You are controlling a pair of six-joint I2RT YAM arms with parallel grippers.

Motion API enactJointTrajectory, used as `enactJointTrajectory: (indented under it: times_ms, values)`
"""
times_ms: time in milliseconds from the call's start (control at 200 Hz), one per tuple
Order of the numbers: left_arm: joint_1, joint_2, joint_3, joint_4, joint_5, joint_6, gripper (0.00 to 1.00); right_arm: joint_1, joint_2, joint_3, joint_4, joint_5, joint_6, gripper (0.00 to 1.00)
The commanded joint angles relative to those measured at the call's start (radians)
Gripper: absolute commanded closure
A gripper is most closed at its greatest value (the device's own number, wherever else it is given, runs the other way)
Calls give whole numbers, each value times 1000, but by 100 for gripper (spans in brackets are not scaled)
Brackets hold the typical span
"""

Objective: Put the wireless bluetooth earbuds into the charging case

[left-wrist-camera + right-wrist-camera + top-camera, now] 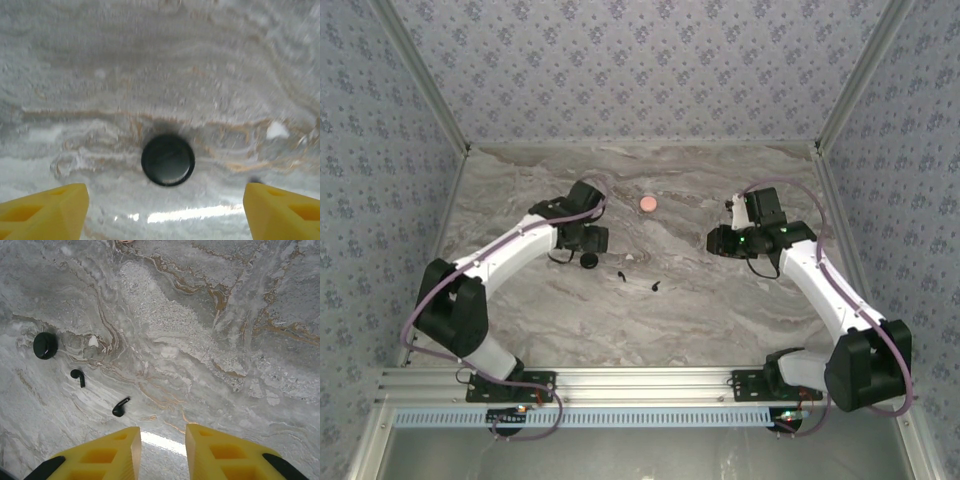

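Black case [168, 160] betw. wide-open L fingers [45, 210]; R fingers [225, 450] slightly apart, earbuds [77, 376] ahead-left.

Grey marbled tabletop [520, 310] between blue floral-papered walls [640, 60]

No readable text, no labels or numbers, wallpaper [620, 70] patterned (floral motifs, not lettering)

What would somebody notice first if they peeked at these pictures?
Probably the two robot arms bending in over the grey marble table. In the left wrist view, a round black charging case sits on the marble just ahead of the left gripper, whose yellow fingers are wide apart. Two tiny black earbuds lie loose near the case, and a small pink disc rests farther back.
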Motion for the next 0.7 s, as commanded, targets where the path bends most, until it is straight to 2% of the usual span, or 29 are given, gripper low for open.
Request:
enactJointTrajectory:
  times_ms: [0, 315, 695]
  values:
    - [-20, -18, -32, -73, -52, -53, 17, -8, 10, 21, 5, -2, -14, 69]
    - [-36, 118, -18, -33, -37, -40, 13, -8, 14, 25, 4, 0, -12, 68]
    - [-25, 252, 23, 16, 13, -26, 13, -12, 13, 23, -1, 8, -16, 67]
